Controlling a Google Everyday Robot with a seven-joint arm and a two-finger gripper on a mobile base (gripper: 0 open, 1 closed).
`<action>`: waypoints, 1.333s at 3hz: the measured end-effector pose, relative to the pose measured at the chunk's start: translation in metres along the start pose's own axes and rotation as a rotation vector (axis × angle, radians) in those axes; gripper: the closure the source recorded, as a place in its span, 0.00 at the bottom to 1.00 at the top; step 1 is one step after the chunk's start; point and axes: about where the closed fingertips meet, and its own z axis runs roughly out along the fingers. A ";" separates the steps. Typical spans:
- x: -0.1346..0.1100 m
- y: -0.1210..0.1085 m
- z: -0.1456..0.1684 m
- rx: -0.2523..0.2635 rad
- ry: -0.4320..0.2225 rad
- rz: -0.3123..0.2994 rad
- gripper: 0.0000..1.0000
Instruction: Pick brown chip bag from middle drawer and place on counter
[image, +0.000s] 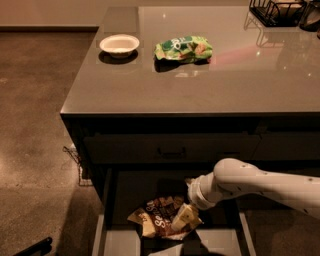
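The brown chip bag (159, 218) lies crumpled on the floor of the open middle drawer (125, 240), below the counter (200, 85). It is dark brown and tan with white script. My gripper (183, 217) reaches down into the drawer from the right on the white arm (250, 186) and is over the bag's right side, not yet touching it. The arm's wrist hides the drawer's back right part.
On the counter a green chip bag (183, 48) lies near the back middle, a white bowl (119, 45) to its left, and a black wire rack (280, 11) at the back right. A shut drawer front with a handle (171, 149) is above the open drawer.
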 end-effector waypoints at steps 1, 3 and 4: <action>-0.009 -0.006 0.040 -0.055 -0.013 -0.053 0.00; -0.008 -0.006 0.099 -0.157 0.036 -0.108 0.00; -0.012 -0.002 0.120 -0.198 0.050 -0.136 0.00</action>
